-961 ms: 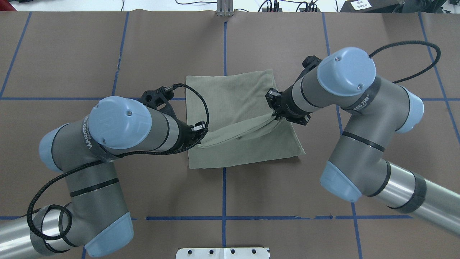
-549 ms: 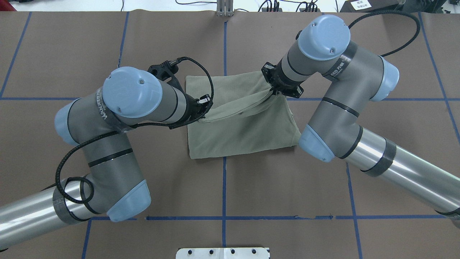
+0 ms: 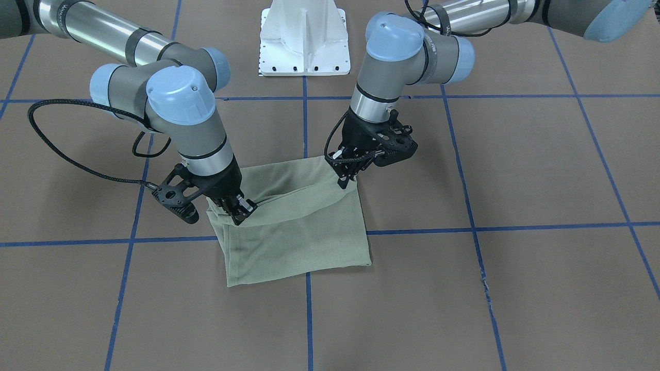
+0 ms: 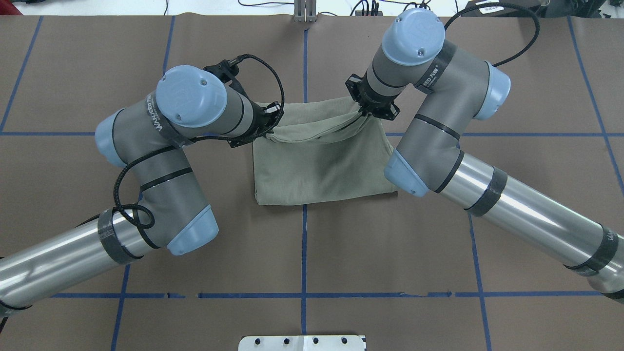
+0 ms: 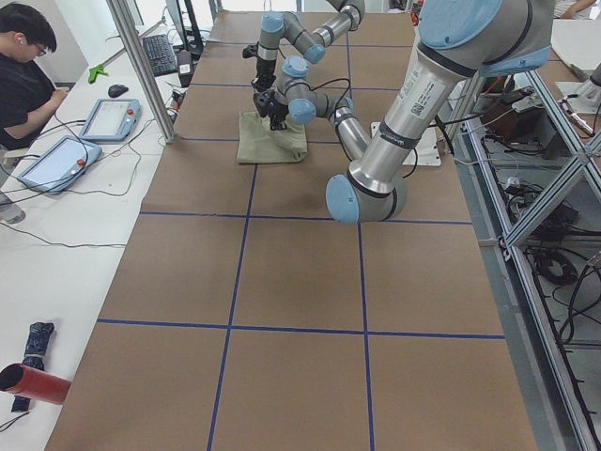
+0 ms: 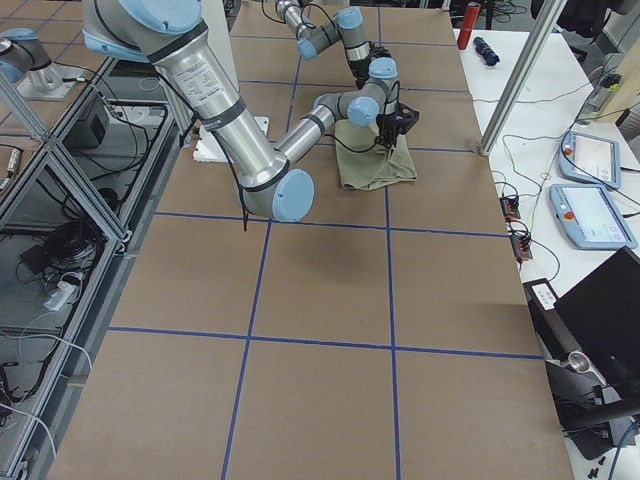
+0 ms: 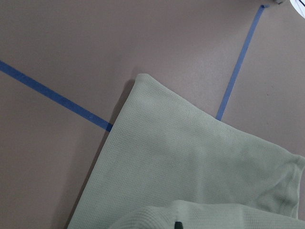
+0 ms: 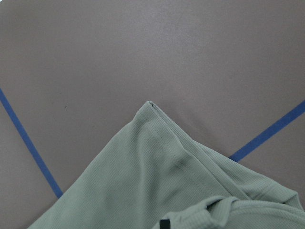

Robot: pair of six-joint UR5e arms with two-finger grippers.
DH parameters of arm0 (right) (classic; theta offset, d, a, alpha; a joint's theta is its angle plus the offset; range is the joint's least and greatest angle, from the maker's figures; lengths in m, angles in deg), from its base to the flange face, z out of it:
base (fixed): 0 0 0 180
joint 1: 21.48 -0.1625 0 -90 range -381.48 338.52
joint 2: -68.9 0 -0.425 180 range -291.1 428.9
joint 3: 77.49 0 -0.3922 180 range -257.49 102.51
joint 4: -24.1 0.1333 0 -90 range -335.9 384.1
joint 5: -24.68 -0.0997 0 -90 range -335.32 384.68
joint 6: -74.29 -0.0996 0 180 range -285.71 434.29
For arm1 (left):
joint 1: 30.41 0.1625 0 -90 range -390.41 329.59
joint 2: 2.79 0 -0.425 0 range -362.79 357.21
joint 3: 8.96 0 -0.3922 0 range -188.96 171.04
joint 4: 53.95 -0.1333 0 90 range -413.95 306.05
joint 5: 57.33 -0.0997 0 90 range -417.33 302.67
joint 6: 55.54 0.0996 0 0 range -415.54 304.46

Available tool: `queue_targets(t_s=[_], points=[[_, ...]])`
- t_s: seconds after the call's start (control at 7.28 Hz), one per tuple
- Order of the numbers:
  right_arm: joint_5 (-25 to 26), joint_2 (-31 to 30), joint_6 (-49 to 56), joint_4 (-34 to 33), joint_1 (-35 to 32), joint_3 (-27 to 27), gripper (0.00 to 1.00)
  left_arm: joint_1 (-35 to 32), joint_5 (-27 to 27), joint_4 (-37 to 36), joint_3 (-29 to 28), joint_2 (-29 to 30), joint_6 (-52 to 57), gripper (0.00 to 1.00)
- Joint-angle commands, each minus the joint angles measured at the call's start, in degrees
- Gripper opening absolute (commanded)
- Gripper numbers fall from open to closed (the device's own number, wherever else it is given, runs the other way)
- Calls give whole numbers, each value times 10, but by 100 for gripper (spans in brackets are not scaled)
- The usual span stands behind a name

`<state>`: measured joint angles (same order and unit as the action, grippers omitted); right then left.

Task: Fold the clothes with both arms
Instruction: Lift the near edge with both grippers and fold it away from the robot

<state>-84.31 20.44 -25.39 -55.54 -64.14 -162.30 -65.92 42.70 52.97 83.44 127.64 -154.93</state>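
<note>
The pale sage-green shirt (image 4: 321, 161) lies folded into a rough square at the table's middle and also shows in the front view (image 3: 304, 242). My left gripper (image 4: 269, 131) is shut on the shirt's left corner of a lifted fold, seen in the front view (image 3: 346, 178). My right gripper (image 4: 364, 113) is shut on the fold's right corner, seen in the front view (image 3: 240, 211). The held edge hangs taut between them, just above the shirt's far edge. The wrist views show the shirt (image 7: 190, 167) (image 8: 143, 191) below. Its logo and label are hidden.
The white pedestal base (image 3: 304, 41) stands at the robot's side of the table. Blue tape lines (image 4: 303, 243) grid the brown table cover. An operator (image 5: 23, 66) sits beyond the far edge with pendants (image 5: 111, 117). A metal post (image 4: 304, 12) stands at the far edge.
Both grippers have carried the held shirt edge away from the robot, from the shirt's middle to its far edge. The folded layer now covers most of the shirt. Both arms stretched forward.
</note>
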Motion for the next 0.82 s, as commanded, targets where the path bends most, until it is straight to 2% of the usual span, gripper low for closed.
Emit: queue_targets(t_s=[0.0, 0.14, 0.27, 0.41, 0.55, 0.69], points=[[0, 12, 0, 20, 0, 49, 0, -24, 0, 5, -73, 42, -5, 0], [0, 21, 0, 21, 0, 74, 3, -36, 0, 20, -100, 45, -5, 0], [1, 45, 2, 21, 1, 110, 99, -48, -1, 40, -140, 48, 2, 44], [6, 70, 7, 59, 1, 173, 100, -53, -20, 71, -174, 52, 43, 99], [6, 71, 13, 118, -6, 209, 100, -61, -29, 87, -193, 52, 59, 100], [4, 71, 16, 121, -13, 211, 100, -62, -29, 87, -193, 51, 61, 100]])
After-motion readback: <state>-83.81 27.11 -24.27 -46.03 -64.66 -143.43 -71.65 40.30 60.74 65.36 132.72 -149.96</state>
